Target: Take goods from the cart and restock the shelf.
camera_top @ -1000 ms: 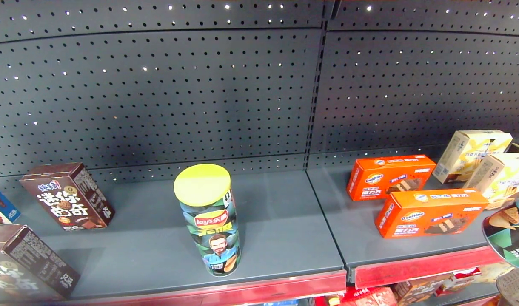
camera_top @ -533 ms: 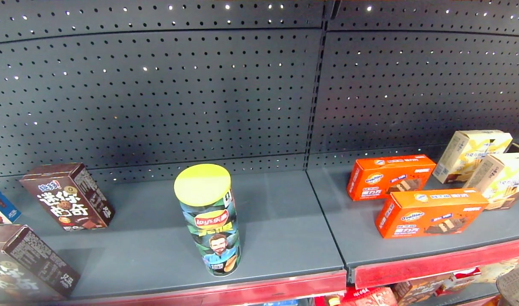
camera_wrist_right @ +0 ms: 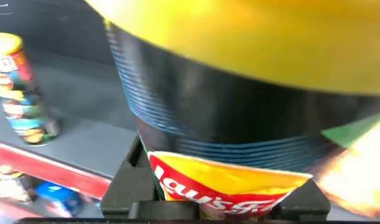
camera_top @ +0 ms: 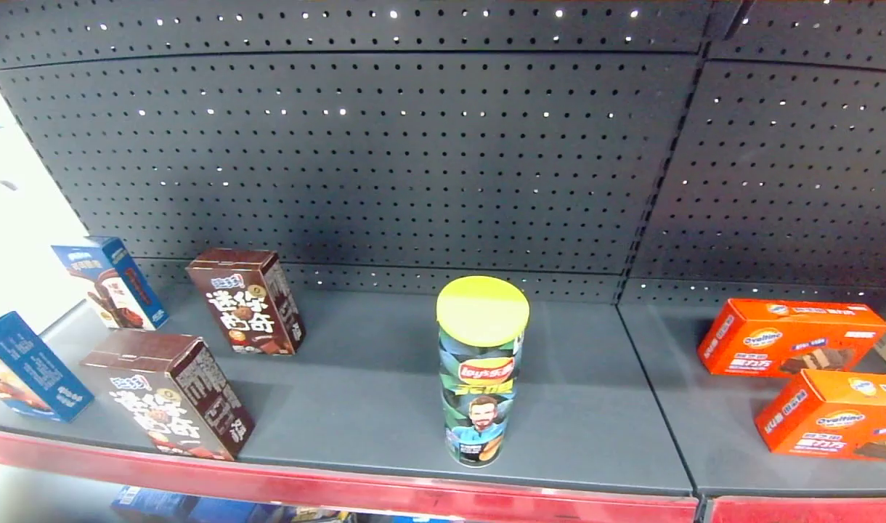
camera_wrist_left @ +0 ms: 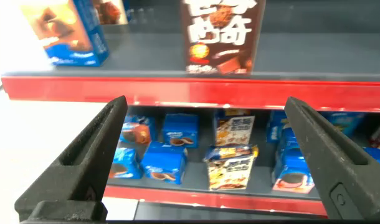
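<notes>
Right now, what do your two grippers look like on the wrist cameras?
The left gripper has two matte black, angular fingers that taper toward flat tips; one has a small round hole near its base. No cables or markings show. The right gripper looks the same black with blocky edges, though the chip can hides most of it.

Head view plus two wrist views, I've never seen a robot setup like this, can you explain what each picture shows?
This is a two-armed robot restocking a store shelf. The head view looks down from its head camera: a standing chip can, with brown boxes and blue boxes to the left and orange boxes to the right. The other two cameras sit on the wrists. The left gripper is open and empty, facing the shelf's red front edge and packets stocked below it. The right gripper is clamped on a second chip can with a yellow lid.
</notes>
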Controlling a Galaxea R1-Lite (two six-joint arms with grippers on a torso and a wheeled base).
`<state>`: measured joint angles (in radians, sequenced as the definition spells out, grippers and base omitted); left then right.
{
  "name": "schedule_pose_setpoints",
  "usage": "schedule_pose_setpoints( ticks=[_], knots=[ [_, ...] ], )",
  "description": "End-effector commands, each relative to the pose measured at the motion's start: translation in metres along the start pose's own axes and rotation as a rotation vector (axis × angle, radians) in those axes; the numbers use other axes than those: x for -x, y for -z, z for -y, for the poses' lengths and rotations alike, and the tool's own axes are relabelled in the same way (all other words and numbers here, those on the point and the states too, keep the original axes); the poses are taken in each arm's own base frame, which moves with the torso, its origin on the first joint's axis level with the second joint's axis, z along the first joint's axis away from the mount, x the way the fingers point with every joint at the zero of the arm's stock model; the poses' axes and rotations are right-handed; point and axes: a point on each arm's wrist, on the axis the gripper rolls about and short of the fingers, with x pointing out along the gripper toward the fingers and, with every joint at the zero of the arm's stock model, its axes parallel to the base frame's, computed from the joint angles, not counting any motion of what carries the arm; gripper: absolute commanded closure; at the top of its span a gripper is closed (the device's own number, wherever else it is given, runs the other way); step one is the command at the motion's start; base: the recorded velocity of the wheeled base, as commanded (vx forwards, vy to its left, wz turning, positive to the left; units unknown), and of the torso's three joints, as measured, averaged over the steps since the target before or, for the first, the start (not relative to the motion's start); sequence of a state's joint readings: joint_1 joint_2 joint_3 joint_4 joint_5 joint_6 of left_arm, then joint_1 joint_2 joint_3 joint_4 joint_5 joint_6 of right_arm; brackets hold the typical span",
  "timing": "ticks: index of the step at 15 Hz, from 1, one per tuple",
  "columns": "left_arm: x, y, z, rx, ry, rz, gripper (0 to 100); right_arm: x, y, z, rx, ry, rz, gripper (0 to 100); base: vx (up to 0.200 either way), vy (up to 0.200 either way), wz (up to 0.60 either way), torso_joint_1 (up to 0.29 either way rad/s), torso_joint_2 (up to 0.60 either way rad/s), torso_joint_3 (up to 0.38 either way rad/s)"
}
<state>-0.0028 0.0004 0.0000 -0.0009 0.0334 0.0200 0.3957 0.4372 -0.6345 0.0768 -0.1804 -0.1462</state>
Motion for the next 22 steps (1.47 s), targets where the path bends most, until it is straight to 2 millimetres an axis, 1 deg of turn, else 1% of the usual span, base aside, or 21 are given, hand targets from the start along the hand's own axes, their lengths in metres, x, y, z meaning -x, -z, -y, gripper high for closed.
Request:
schedule_pose_setpoints(
  ticks=[1, 3, 4, 5, 6, 8, 9, 10, 11, 12, 14, 16, 17, 18, 19, 21, 22],
  knots=[
    [0.000, 0.000, 0.000, 0.000, 0.000, 0.000, 0, 0.001, 0.002, 0.000, 0.001, 0.001, 0.002, 100, 0.000, 0.000, 0.00, 0.000, 0.00, 0.000],
    [0.000, 0.000, 0.000, 0.000, 0.000, 0.000, 0, 0.000, 0.003, 0.000, 0.000, -0.027, -0.002, 100, 0.000, 0.000, 0.00, 0.000, 0.00, 0.000],
    [0.000, 0.000, 0.000, 0.000, 0.000, 0.000, 0, -0.002, 0.003, -0.001, -0.011, -0.133, 0.005, 100, 0.000, 0.000, 0.00, 0.000, 0.00, 0.000],
    [0.000, 0.000, 0.000, 0.000, 0.000, 0.000, 0, -0.007, 0.001, -0.003, -0.026, -0.184, -0.003, 100, 0.000, 0.000, 0.00, 0.000, 0.00, 0.000],
    [0.000, 0.000, 0.000, 0.000, 0.000, 0.000, 0, -0.015, -0.002, -0.005, -0.033, -0.210, -0.020, 100, 0.000, 0.000, 0.00, 0.000, 0.00, 0.000],
    [0.000, 0.000, 0.000, 0.000, 0.000, 0.000, 0, -0.034, -0.014, -0.010, -0.054, -0.262, -0.054, 100, 0.000, 0.000, 0.00, 0.000, 0.00, 0.000],
    [0.000, 0.000, 0.000, 0.000, 0.000, 0.000, 0, -0.052, -0.021, -0.016, -0.059, -0.290, -0.085, 100, 0.000, 0.000, 0.00, 0.000, 0.00, 0.000],
    [0.000, 0.000, 0.000, 0.000, 0.000, 0.000, 0, -0.061, -0.023, -0.019, -0.061, -0.301, -0.103, 100, 0.000, 0.000, 0.00, 0.000, 0.00, 0.000],
    [0.000, 0.000, 0.000, 0.000, 0.000, 0.000, 0, -0.075, -0.027, -0.025, -0.071, -0.326, -0.113, 100, 0.000, 0.000, 0.00, 0.000, 0.00, 0.000],
    [0.000, 0.000, 0.000, 0.000, 0.000, 0.000, 0, -0.102, -0.030, -0.035, -0.078, -0.349, -0.113, 100, 0.000, 0.000, 0.00, 0.000, 0.00, 0.000],
    [0.000, 0.000, 0.000, 0.000, 0.000, 0.000, 0, -0.139, -0.035, -0.049, -0.081, -0.344, -0.086, 100, 0.000, 0.000, 0.00, 0.000, 0.00, 0.000],
    [0.000, 0.000, 0.000, 0.000, 0.000, 0.000, 0, -0.164, -0.031, -0.060, -0.079, -0.345, -0.073, 100, 0.000, 0.000, 0.00, 0.000, 0.00, 0.000],
    [0.000, 0.000, 0.000, 0.000, 0.000, 0.000, 0, -0.179, -0.023, -0.067, -0.079, -0.345, -0.071, 100, 0.000, 0.000, 0.00, 0.000, 0.00, 0.000],
    [0.000, 0.000, 0.000, 0.000, 0.000, 0.000, 0, -0.184, -0.016, -0.071, -0.081, -0.348, -0.076, 100, 0.000, 0.000, 0.00, 0.000, 0.00, 0.000],
    [0.000, 0.000, 0.000, 0.000, 0.000, 0.000, 0, -0.193, -0.006, -0.076, -0.076, -0.343, -0.099, 100, 0.000, 0.000, 0.00, 0.000, 0.00, 0.000],
    [0.000, 0.000, 0.000, 0.000, 0.000, 0.000, 0, -0.208, 0.002, -0.082, -0.071, -0.302, -0.120, 100, 0.000, 0.000, 0.00, 0.000, 0.00, 0.000],
    [0.000, 0.000, 0.000, 0.000, 0.000, 0.000, 0, -0.219, 0.009, -0.088, -0.065, -0.282, -0.152, 100, 0.000, 0.000, 0.00, 0.000, 0.00, 0.000]
  ],
)
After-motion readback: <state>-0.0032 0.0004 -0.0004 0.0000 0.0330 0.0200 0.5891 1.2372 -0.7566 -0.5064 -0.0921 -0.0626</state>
